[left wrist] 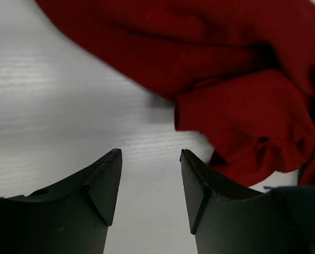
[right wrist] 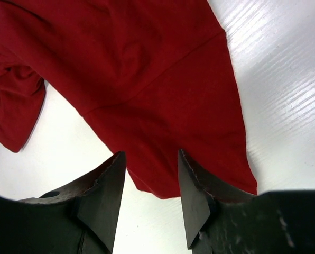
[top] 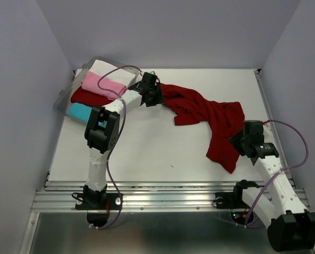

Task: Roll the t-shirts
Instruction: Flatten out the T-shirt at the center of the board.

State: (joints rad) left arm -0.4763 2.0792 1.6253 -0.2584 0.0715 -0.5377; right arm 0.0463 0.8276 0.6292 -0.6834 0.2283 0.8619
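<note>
A large dark red t-shirt [top: 210,119] lies crumpled in a diagonal band from the back middle of the white table to the right front. My left gripper [top: 156,97] is at its back left end. In the left wrist view that gripper [left wrist: 150,156] is open with only bare table between its fingers, and the red cloth [left wrist: 226,69] lies just ahead and to the right. My right gripper [top: 237,142] is at the shirt's right front part. It [right wrist: 151,159] is open above the shirt's hem [right wrist: 157,174], and nothing is gripped.
A clear plastic bin [top: 62,98] sits at the back left corner. It holds a white shirt [top: 112,71], a pink one [top: 102,84], a dark red one [top: 89,98] and a cyan one [top: 79,111]. Grey walls enclose the table on three sides.
</note>
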